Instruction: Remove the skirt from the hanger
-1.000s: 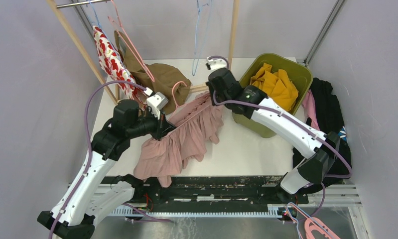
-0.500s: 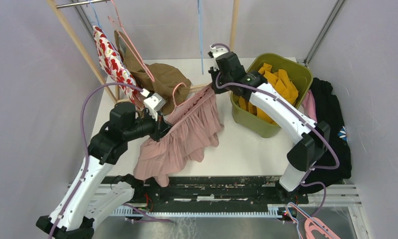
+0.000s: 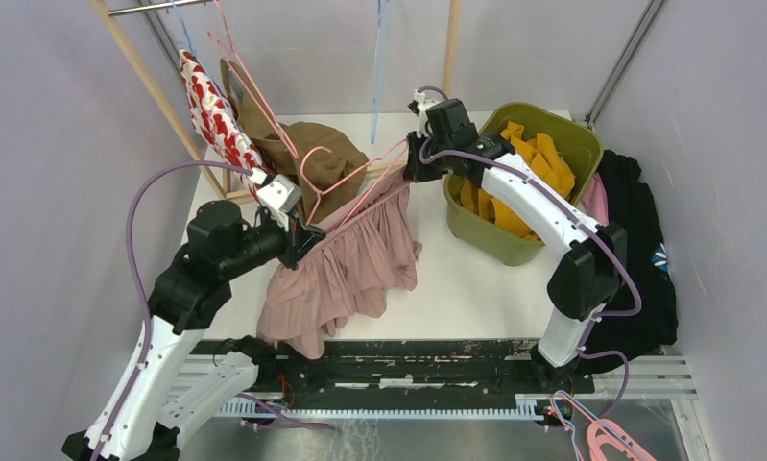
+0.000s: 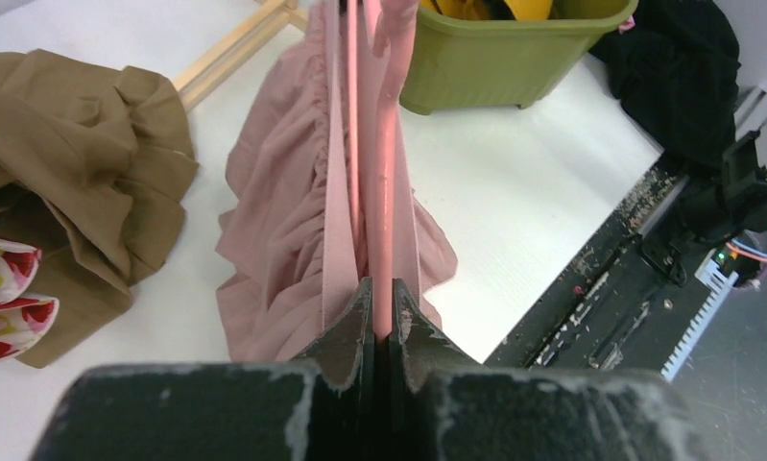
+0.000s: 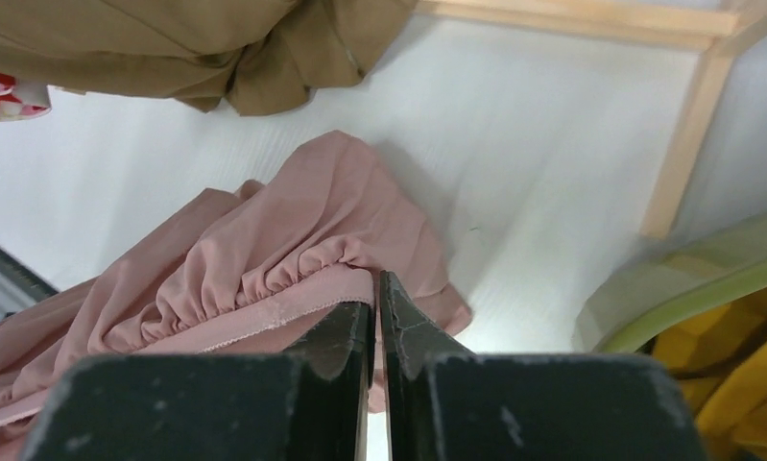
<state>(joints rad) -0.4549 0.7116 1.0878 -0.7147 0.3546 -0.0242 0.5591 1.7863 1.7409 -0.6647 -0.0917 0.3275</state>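
Bright, even light; soft shadows; sharp focus

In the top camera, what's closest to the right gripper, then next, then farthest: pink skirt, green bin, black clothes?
1. pink skirt, pinched in the right gripper, hanging to its left.
2. green bin, just beside it on the right.
3. black clothes, at the far right edge.

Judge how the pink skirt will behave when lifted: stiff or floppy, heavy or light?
Probably floppy: the pink skirt sags in folds below its waistband, stretched between the left tool and right tool. Likely light: thin gathered cloth, held by a pinch. It may slide along the hanger, whose bar looks smooth.
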